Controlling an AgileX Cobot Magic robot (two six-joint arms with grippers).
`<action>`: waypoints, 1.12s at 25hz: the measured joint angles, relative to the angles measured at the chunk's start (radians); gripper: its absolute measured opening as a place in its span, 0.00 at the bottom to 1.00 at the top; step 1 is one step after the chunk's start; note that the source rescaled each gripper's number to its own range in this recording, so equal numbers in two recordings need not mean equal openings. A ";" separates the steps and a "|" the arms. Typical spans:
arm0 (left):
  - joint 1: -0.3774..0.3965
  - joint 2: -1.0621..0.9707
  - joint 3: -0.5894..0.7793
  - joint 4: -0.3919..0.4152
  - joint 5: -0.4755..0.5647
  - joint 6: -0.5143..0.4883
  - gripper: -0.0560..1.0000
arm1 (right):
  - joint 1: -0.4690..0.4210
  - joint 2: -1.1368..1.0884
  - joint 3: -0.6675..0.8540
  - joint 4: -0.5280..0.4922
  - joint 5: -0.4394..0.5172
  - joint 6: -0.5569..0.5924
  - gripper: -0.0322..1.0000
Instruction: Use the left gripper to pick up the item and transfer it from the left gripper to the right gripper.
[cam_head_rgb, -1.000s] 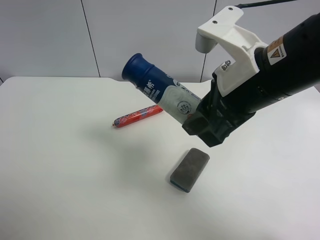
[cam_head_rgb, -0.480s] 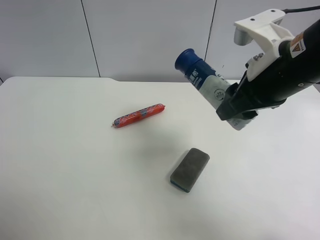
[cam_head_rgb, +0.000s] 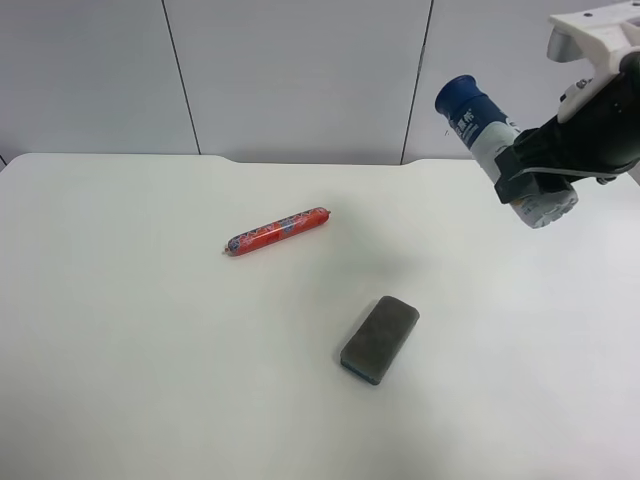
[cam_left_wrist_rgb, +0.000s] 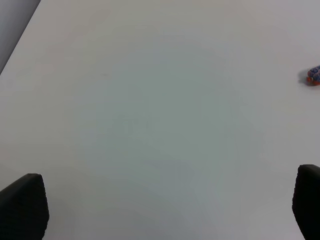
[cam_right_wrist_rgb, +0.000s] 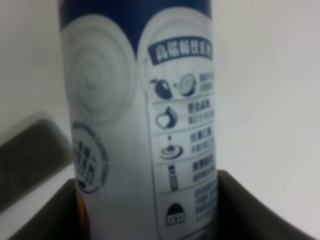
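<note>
1. White plastic under a dark-blue cap (cam_head_rgb: 462, 100): the bottle (cam_head_rgb: 488, 135) hangs in the air above the tabletop (cam_head_rgb: 150, 330). It sits at about 2 o'clock in the exterior high view, well apart from the things lying below.
2. The cap is on and points toward 10 o'clock, with the base (cam_head_rgb: 545, 208) toward 4 o'clock, so the bottle is tilted. Its opaque wall hides whatever is inside.
3. The right tool (cam_head_rgb: 530, 172), black with a white bracket (cam_head_rgb: 588, 32) above it, is clamped across the bottle's lower body. The cap end and the rounded base stick out on either side of it.
4. A red sausage stick (cam_head_rgb: 278, 231) lies flat near the middle of the tabletop. A grey eraser block (cam_head_rgb: 380, 338) lies at about 4 o'clock from it, not touching it.
5. Only the right wrist view gives the label (cam_right_wrist_rgb: 185, 125) up close: a blue band, a white field, a column of small icons with Chinese text, and a sliver of orange by one dark jaw. The jaws press on both sides of the bottle, and a blurred corner of the eraser block shows behind.
6. Only the left wrist view shows the left tool (cam_left_wrist_rgb: 165, 200). Its two black fingers (cam_left_wrist_rgb: 22, 207) stand wide apart with bare tabletop between them, gripping nothing. One end of the sausage stick peeks in at that picture's edge.
7. The left tool lies outside the exterior high view.
</note>
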 joint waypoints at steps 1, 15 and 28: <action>0.000 0.000 0.000 0.000 0.000 0.000 0.99 | -0.004 0.021 0.000 0.003 0.000 -0.001 0.03; 0.000 0.000 0.000 0.000 0.000 0.002 0.99 | -0.003 0.353 -0.001 0.017 -0.210 -0.030 0.03; 0.000 0.000 0.000 0.000 0.000 0.003 0.99 | -0.003 0.508 -0.008 0.014 -0.355 -0.045 0.03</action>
